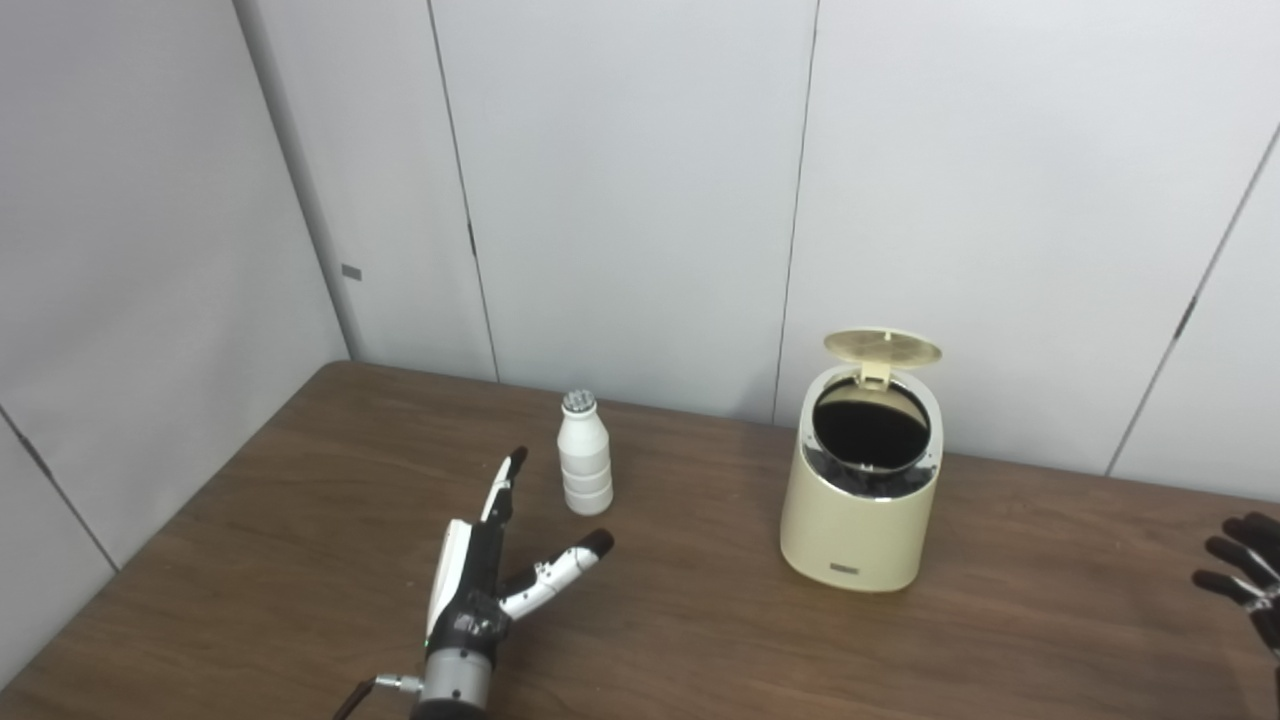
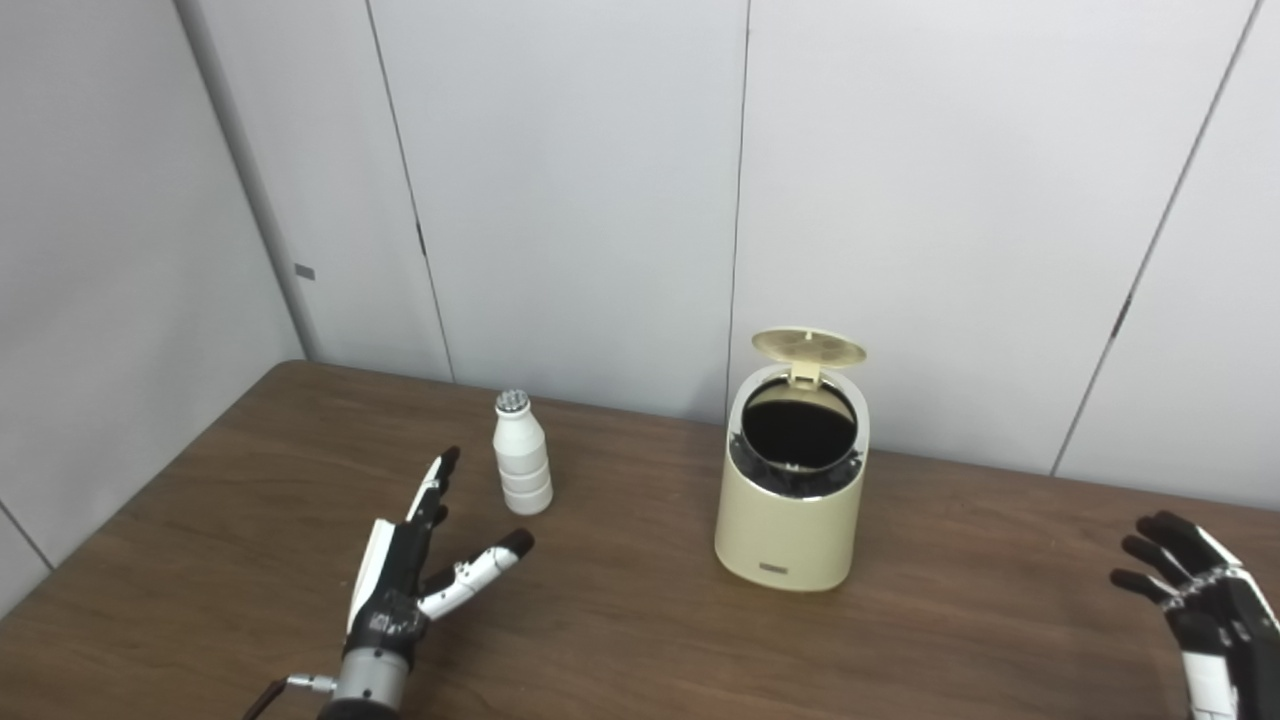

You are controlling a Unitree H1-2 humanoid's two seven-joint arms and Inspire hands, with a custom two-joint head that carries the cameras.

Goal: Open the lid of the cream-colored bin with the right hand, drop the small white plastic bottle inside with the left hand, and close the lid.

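Brown table (image 1: 700, 640) holds bottle (image 1: 585, 455) beside open-lidded bin (image 1: 860, 500).

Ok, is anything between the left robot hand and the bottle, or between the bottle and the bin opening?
Nothing visible. The left robot hand is open just short of the upright white bottle, with bare table between. From bottle to cream bin the tabletop is also bare, and the lid stands open.

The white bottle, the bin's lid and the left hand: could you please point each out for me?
white bottle (image 1: 585, 462): left eye view, on its ribbed body.
lid (image 1: 882, 347): left eye view, on the raised disc's underside.
left hand (image 2: 400, 585): right eye view, on the palm.
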